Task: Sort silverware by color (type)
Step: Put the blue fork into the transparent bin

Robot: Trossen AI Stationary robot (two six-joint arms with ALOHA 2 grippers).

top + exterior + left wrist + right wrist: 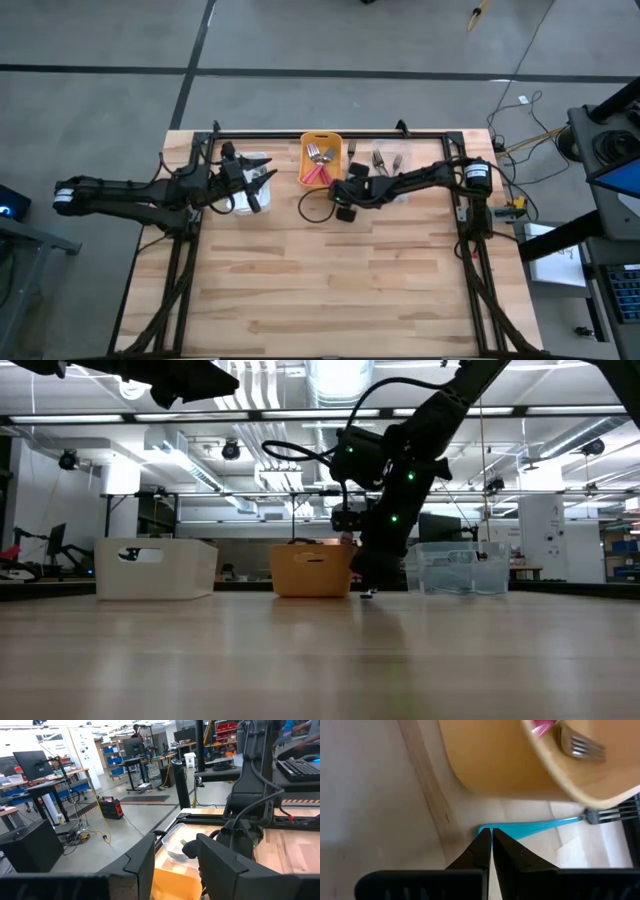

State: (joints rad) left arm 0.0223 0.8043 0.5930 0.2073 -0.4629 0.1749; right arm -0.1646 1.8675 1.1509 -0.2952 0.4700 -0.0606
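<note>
Right gripper (491, 837) clenched on teal fork (540, 827) handle tip, frame centre; light, stiff, slippery plastic; left gripper (262, 188) parted, empty.

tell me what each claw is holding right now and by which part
The right claw is shut on the teal-handled fork, pinching the tip of its handle. The left claw holds nothing.

Right arm (400, 470) dips to the table (320, 660) — between orange bin (311, 570) and clear bin (460, 568).

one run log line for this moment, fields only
right end effector: shut on teal-handled fork | beside orange bin | left end effector: open, over white bin
</note>
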